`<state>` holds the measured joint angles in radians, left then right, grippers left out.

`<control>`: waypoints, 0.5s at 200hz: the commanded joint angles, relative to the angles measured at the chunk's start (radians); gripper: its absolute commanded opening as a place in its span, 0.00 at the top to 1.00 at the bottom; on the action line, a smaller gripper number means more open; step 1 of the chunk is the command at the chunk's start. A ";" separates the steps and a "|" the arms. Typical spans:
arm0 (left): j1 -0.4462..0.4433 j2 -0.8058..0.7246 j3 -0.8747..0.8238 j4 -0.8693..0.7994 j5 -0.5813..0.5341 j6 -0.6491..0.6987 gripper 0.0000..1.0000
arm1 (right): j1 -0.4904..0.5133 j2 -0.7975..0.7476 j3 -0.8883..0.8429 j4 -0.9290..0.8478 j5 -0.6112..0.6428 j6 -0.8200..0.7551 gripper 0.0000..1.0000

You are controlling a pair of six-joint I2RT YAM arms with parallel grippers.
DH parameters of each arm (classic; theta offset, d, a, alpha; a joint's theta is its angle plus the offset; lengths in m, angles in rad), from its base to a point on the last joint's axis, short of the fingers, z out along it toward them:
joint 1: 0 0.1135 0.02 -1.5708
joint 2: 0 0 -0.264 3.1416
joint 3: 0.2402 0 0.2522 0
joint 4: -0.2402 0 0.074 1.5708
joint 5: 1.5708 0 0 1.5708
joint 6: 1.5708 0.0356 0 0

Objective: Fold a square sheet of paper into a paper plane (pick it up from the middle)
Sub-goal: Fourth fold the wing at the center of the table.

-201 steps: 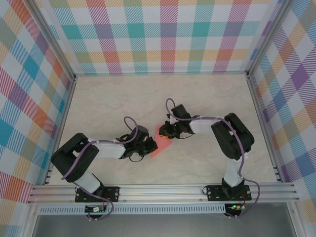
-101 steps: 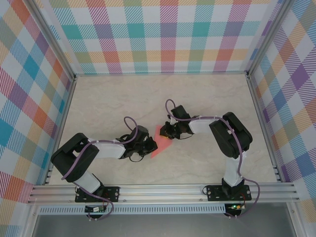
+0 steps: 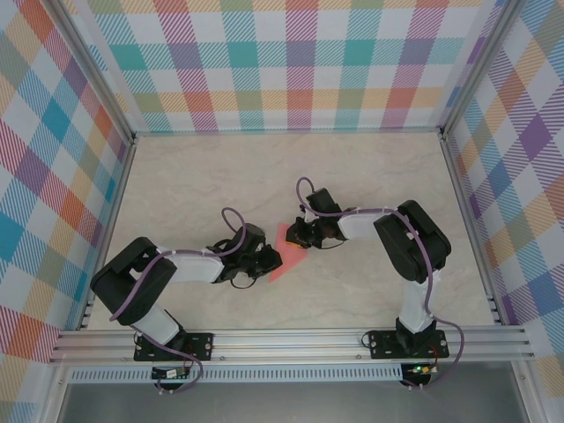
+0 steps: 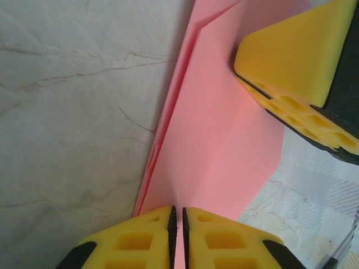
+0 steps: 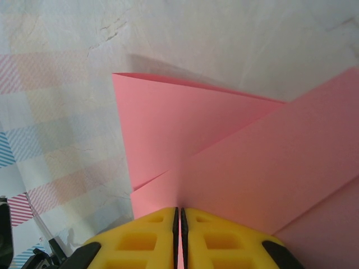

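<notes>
The square sheet of paper is salmon pink and lies folded into a pointed triangular shape with overlapping flaps on the table's middle. My left gripper is at its lower left edge. In the left wrist view the left gripper is shut on the paper, with only a thin slit between the pads. My right gripper is at the paper's upper edge. In the right wrist view the right gripper is shut on the paper where two flaps cross. One yellow finger of the right gripper rests over the paper in the left wrist view.
The marble-patterned table spreads bare around the paper. Checkered walls stand on three sides, edged with metal rails. A metal rail runs along the front, where both arm bases are bolted.
The right gripper and forearm have barely moved along the paper. The left arm and the paper look unmoved.
</notes>
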<state>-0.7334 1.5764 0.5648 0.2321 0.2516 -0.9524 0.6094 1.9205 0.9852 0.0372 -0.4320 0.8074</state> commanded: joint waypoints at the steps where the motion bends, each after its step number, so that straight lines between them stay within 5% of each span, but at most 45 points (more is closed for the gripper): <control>1: -0.003 -0.019 0.011 -0.226 0.067 0.056 0.84 | 0.001 0.053 -0.033 -0.048 0.073 -0.004 0.87; 41: 0.022 -0.098 0.124 -0.362 0.093 0.113 0.78 | 0.001 0.047 -0.034 -0.064 0.076 -0.017 0.87; 100: 0.028 -0.052 0.139 -0.263 0.127 0.061 0.78 | 0.001 0.049 -0.036 -0.059 0.073 -0.011 0.87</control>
<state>-0.7162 1.4990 0.6983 -0.0463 0.3569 -0.8742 0.6094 1.9205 0.9852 0.0368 -0.4320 0.8070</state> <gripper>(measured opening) 0.217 0.130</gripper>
